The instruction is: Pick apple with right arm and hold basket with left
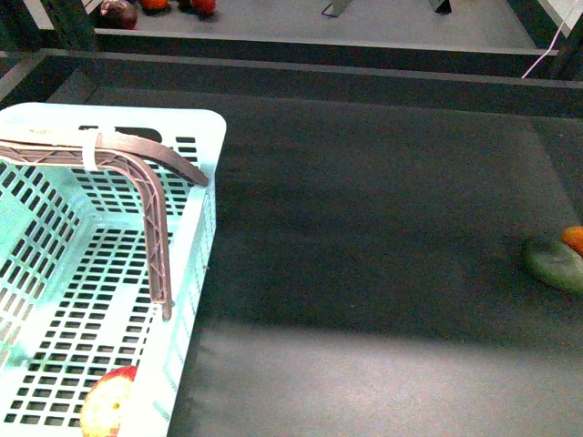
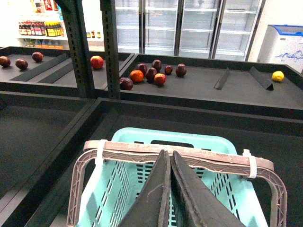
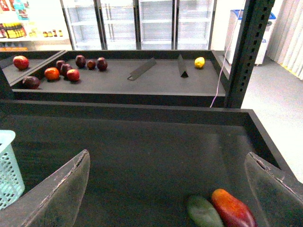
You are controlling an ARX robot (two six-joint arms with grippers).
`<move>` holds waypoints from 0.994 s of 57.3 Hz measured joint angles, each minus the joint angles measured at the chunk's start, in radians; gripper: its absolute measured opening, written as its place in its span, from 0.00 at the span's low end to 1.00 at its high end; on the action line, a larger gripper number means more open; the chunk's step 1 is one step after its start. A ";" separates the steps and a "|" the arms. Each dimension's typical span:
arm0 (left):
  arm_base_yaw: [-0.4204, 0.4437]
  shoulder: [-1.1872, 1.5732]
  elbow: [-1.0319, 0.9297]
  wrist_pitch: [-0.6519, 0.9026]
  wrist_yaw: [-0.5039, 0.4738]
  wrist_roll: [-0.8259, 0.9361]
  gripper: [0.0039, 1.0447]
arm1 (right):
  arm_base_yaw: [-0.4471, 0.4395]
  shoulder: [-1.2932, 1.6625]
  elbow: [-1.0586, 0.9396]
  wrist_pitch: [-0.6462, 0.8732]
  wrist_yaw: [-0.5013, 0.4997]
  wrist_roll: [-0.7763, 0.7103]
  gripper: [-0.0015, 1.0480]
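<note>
glass-door fridges (image 2: pixel 189 23) line the wall behind dark shelving (image 2: pixel 85 47)

Both grippers' jaws are dark grey wedges — scuffed (pale scratches along the edges).

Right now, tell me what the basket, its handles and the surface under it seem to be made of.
Basket: pale mint moulded plastic, slotted walls, slight sheen. Handles: pinkish-brown solid bars, probably plastic too, matte. Surface: dark, matte, mat-like lining, perhaps rubber or fabric; the look leaves it open.
</note>
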 joint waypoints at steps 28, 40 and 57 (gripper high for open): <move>0.000 0.000 0.000 0.000 0.000 0.000 0.16 | 0.000 0.000 0.000 0.000 0.000 0.000 0.92; 0.000 0.000 0.000 0.000 0.000 0.000 0.52 | 0.000 0.000 0.000 0.000 0.000 0.000 0.92; 0.000 0.000 0.000 0.000 0.000 0.002 0.93 | 0.000 0.000 0.000 0.000 0.000 0.000 0.92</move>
